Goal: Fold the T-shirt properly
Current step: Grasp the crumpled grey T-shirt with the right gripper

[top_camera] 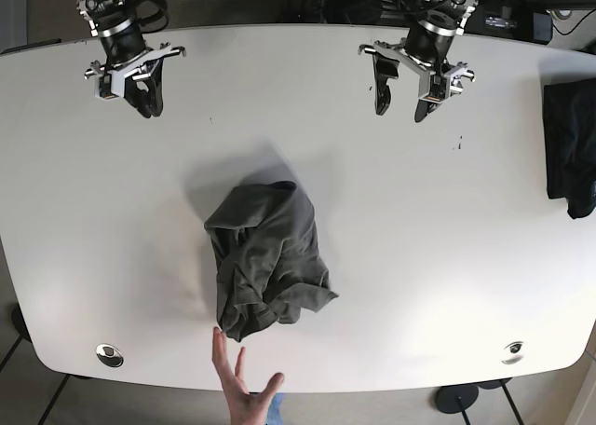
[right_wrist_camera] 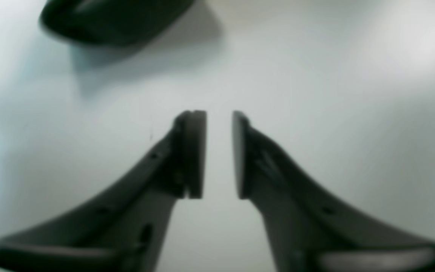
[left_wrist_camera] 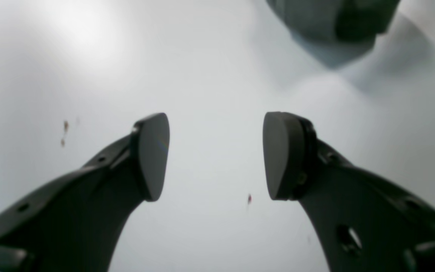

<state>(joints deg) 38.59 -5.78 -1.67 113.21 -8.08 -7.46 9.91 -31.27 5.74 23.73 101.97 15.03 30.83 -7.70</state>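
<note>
A dark grey-green T-shirt (top_camera: 267, 259) lies crumpled in a heap on the white table (top_camera: 466, 239), slightly left of centre and towards the front. It appears blurred at the top right of the left wrist view (left_wrist_camera: 330, 19) and at the top left of the right wrist view (right_wrist_camera: 108, 19). My left gripper (top_camera: 400, 99) (left_wrist_camera: 217, 155) hangs over bare table at the back right, partly open and holding nothing. My right gripper (top_camera: 144, 97) (right_wrist_camera: 219, 155) hangs at the back left, with only a narrow gap between its fingers and nothing in it. Both are far from the shirt.
A person's open hand (top_camera: 240, 385) reaches in at the front edge just below the shirt. A dark cloth (top_camera: 570, 145) lies at the table's right edge. Two metal fittings (top_camera: 109, 354) (top_camera: 512, 351) sit near the front corners.
</note>
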